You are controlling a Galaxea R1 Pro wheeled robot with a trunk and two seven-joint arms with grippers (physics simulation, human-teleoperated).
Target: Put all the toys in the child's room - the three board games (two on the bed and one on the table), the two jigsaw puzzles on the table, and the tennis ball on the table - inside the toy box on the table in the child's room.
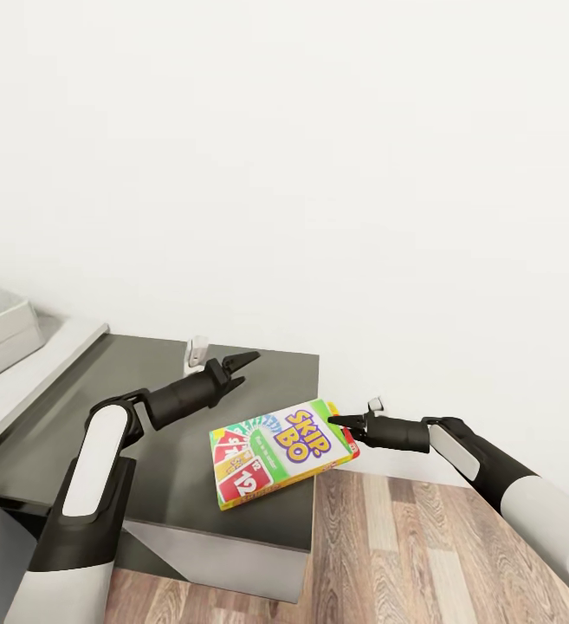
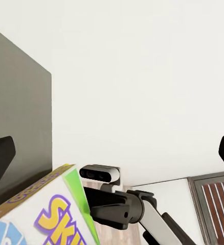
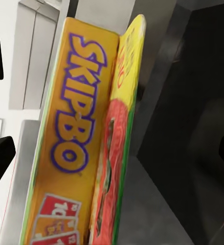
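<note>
A plain white wall rises behind a dark grey cabinet point(image 1: 171, 468). The Skip-Bo box point(image 1: 282, 452) hangs over its right edge, one end between the right gripper's open jaws, arm reaching in low. The left gripper point(image 1: 242, 364) hovers above, spread and empty.
</note>
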